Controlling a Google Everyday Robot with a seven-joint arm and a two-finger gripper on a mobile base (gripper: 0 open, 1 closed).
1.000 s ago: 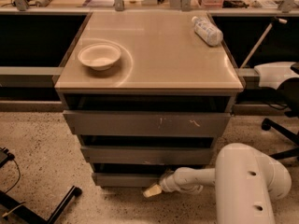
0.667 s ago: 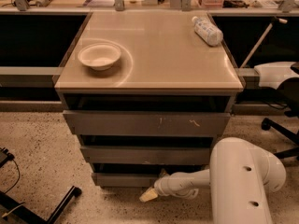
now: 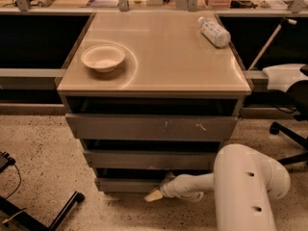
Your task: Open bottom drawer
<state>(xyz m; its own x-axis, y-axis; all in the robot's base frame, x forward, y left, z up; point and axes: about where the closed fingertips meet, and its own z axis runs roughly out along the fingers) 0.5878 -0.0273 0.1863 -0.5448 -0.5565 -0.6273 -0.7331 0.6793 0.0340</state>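
Note:
The bottom drawer [image 3: 126, 184] is the lowest grey front of the cabinet, low in the camera view. It stands a little out from the cabinet, with a dark gap above it. My gripper [image 3: 156, 192] reaches in from the right at the end of the white arm [image 3: 240, 186]. It is at about the middle of the bottom drawer's front, near its upper edge. Its pale tip [image 3: 154, 195] shows against the floor just below the drawer face.
The middle drawer front [image 3: 149, 160] and the tall scratched top front [image 3: 154, 127] are above. A white bowl [image 3: 103, 57] and a lying plastic bottle [image 3: 214, 32] rest on the cabinet top [image 3: 163, 57]. An office chair base [image 3: 288, 129] is at right, black stand legs [image 3: 62, 213] at lower left.
The gripper has shifted slightly left along the bottom drawer's front, and the white arm has moved left with it. The drawers look unchanged.

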